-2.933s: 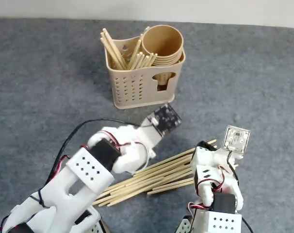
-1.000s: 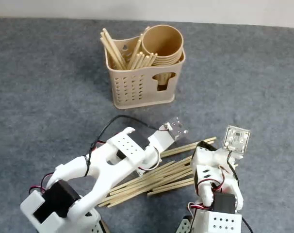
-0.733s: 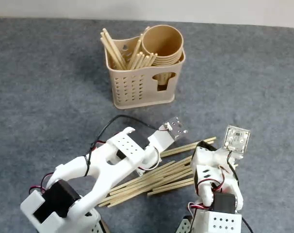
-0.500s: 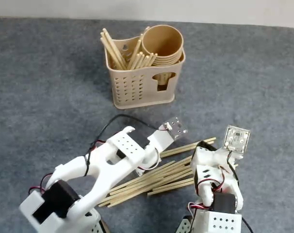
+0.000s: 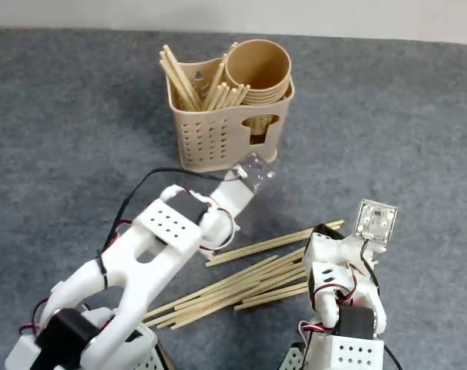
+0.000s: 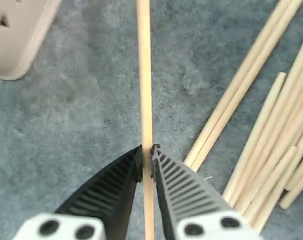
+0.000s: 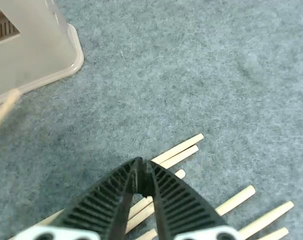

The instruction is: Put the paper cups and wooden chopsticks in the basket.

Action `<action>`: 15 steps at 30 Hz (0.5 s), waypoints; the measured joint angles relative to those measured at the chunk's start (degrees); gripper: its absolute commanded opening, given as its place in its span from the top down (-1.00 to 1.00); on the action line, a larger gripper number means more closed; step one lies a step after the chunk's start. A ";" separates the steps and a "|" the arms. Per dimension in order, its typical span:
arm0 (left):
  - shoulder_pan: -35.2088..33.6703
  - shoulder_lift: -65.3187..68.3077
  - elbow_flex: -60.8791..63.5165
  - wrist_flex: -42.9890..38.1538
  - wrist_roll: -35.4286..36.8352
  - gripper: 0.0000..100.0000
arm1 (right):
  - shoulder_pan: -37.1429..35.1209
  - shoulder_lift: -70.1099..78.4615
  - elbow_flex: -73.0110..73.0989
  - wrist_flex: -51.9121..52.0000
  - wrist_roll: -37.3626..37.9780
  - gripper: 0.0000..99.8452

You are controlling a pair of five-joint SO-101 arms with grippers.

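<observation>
One chopstick being pinched between jaws of left gripper, hanging near basket. Right gripper sitting closed, empty, over loose chopstick pile lying on grey carpet. Paper cups standing stacked inside basket.

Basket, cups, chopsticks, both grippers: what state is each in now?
basket: upright, partly filled.
paper cups: stacked, inside the basket.
loose chopsticks: lying flat in a pile.
left gripper: shut on the held chopstick.
held chopstick: clamped between the left gripper's fingers.
right gripper: shut, empty.
</observation>
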 measured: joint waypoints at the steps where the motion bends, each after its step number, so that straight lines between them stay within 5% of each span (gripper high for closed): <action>1: 0.00 -0.88 0.00 0.62 0.09 0.98 | 0.00 0.00 0.00 0.00 0.00 0.99; 15: -0.44 -19.78 5.71 2.37 -0.09 0.98 | 0.00 0.00 0.00 0.00 0.00 0.99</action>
